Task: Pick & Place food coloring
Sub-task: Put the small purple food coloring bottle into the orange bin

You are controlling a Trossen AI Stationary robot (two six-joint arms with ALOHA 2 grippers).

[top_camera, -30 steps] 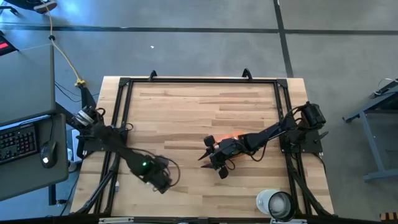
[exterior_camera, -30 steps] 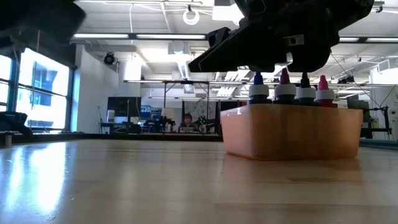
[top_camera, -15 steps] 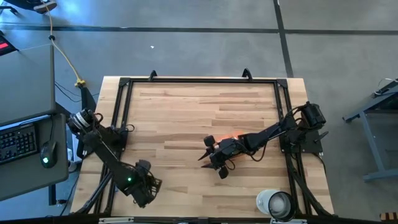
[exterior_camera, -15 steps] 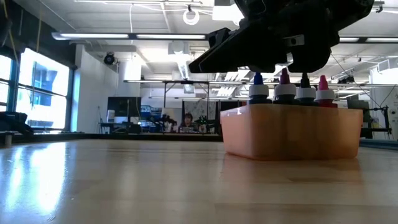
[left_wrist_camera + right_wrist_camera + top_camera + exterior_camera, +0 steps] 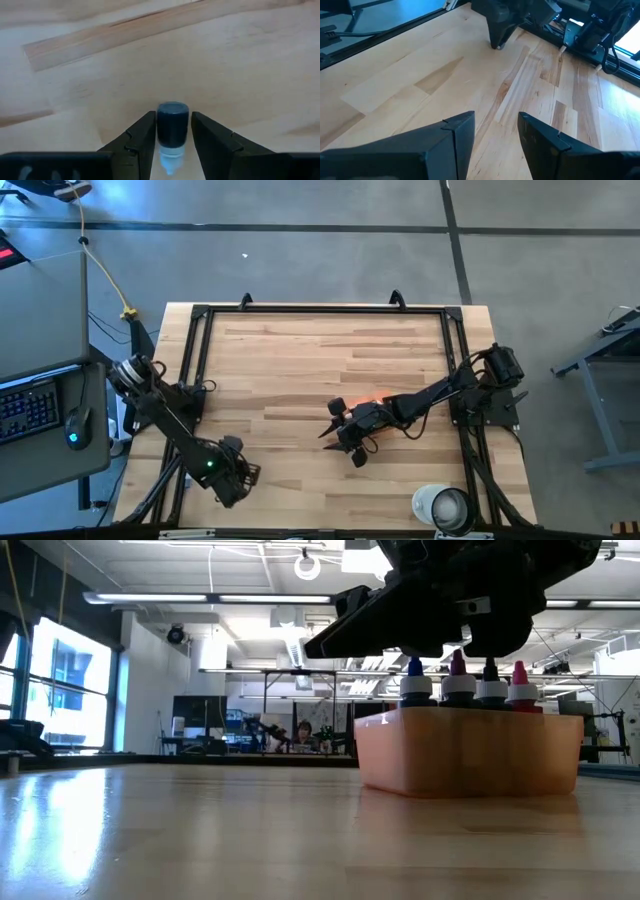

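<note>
A food coloring bottle (image 5: 172, 131) sits clamped between the left end effector (image 5: 172, 145) fingers, dark cap pointing forward along them, above the desk (image 5: 240, 65).

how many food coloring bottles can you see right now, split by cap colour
blue cap: 1, standing in the orange tray
dark red cap: 1, in the tray
black cap: 1, in the tray
pink-red cap: 1, in the tray
dark cap: 1, between the left gripper fingers
total: 5 visible

tabletop (image 5: 300, 360): pale wood planks, smooth satin sheen | tray (image 5: 470, 755): translucent orange plastic, matt | food coloring bottle (image 5: 172, 125): glossy dark plastic cap
</note>
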